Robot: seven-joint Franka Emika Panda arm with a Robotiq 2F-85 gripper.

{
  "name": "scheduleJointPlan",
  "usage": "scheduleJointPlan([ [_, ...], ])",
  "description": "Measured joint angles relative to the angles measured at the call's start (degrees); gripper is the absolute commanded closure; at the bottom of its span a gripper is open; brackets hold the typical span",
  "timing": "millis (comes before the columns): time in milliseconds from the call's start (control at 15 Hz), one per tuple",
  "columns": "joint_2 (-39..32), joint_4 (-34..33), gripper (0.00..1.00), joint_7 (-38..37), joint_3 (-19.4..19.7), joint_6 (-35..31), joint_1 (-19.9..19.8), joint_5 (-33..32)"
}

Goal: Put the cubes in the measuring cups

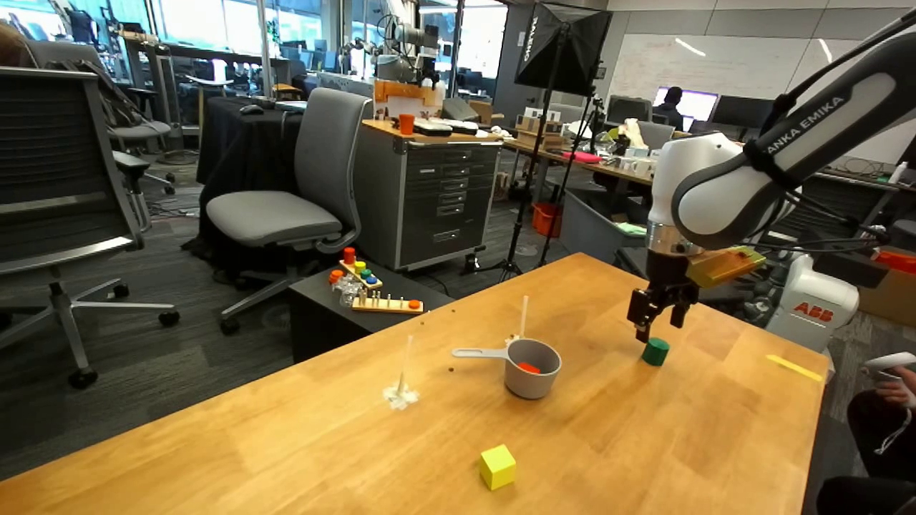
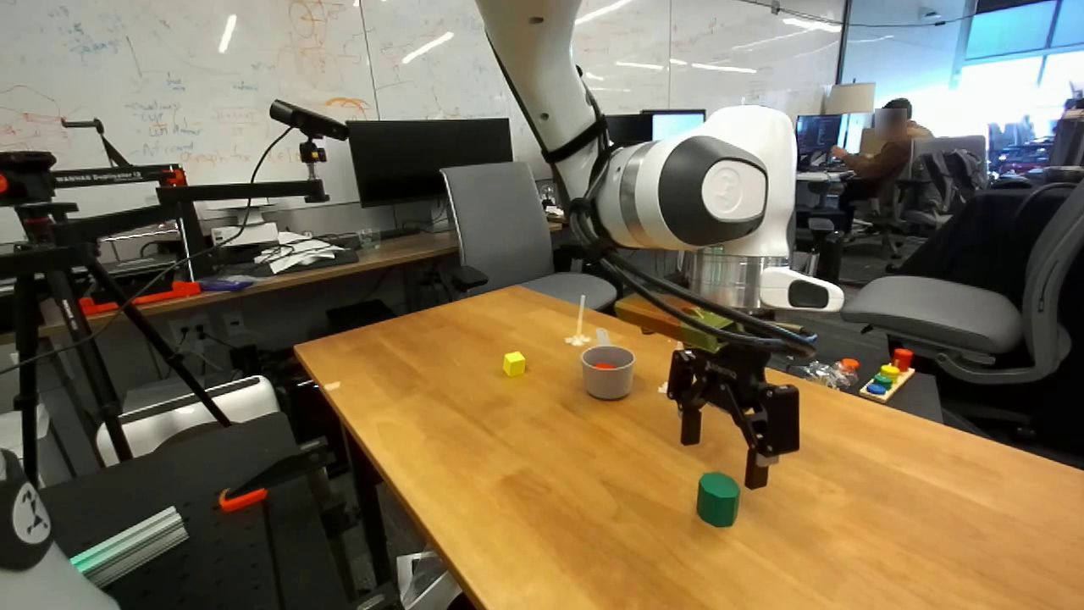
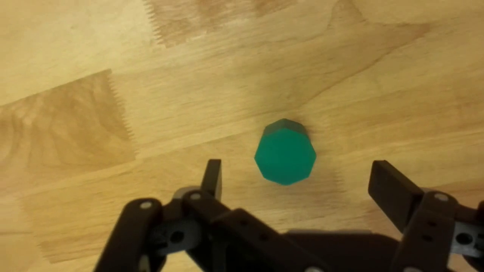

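Note:
The green cube, an eight-sided block, stands on the table; it also shows in an exterior view and the wrist view. My gripper is open and empty just above it. In the wrist view the green block lies between and slightly ahead of the fingertips, touching neither. The grey measuring cup stands upright, its handle sticking out sideways. The red cube lies inside it, partly hidden by the wall. The yellow cube sits on the table. No clear cup is in view.
Two thin whitish sticks stand upright on whitish blobs on the wooden table, one apart from the cup and one just behind it. A yellow tape strip lies near the table's edge. A toy board is on a low black stand.

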State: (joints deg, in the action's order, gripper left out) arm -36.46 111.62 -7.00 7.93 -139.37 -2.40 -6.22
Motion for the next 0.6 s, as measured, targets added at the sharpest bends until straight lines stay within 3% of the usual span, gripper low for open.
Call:
scheduleJointPlan([
  [600,-0.43,-1.02,0.0,-0.38,1.31,1.36,0.08,-0.14],
])
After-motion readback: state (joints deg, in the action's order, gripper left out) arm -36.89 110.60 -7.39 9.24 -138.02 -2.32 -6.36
